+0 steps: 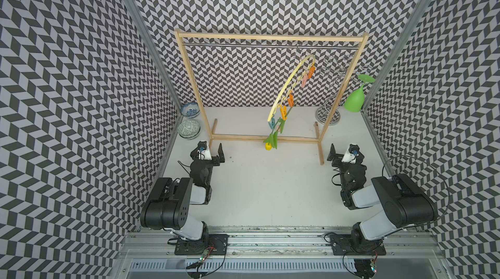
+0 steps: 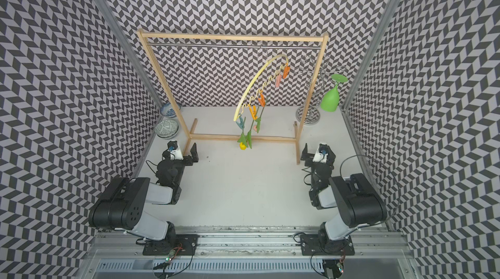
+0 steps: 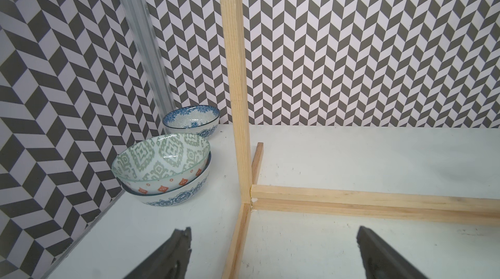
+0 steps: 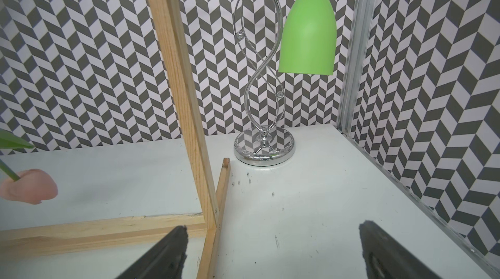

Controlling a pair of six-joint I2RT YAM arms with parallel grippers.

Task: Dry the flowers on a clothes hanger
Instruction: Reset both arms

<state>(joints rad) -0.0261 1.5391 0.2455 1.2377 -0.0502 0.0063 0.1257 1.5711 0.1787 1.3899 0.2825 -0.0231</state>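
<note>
Pale yellow plastic up on the wooden rack point(image 1: 270, 37): clothes hanger point(image 1: 282, 89), hooked over the rack's metal rod point(image 1: 243, 45) toward the post beside the wire stand point(image 4: 263, 139). Tilting steeply, low end swung out to the front of the rack.

Flowers point(image 1: 273, 137) pegged at that low end, hanging heads down, close to the rack's bottom rail. Yellow tulip point(image 1: 267, 147) lowest, clear as day. One pink tulip point(image 4: 28, 187) caught by the right wrist camera, dangling off its green stem. Second pink one: cannot tell, too tangled in leaves and pegs from above.

Left gripper point(image 3: 273, 233) parked just in front of the rack's foot on the side of the bowls point(image 3: 162, 166), jaws spread wide, nothing between them. Right gripper point(image 4: 273, 230) mirrored at the rack's other foot, near the wire stand and its upturned green glass point(image 4: 308, 26), likewise gaping and empty. Both well apart from the hanger.

No stem seen lying on the table point(image 1: 270, 196) in front of the rack. So, by the look of it: pegging done, or very nearly. Left to settle: only that third bloom, and maybe the lopsided hang.
</note>
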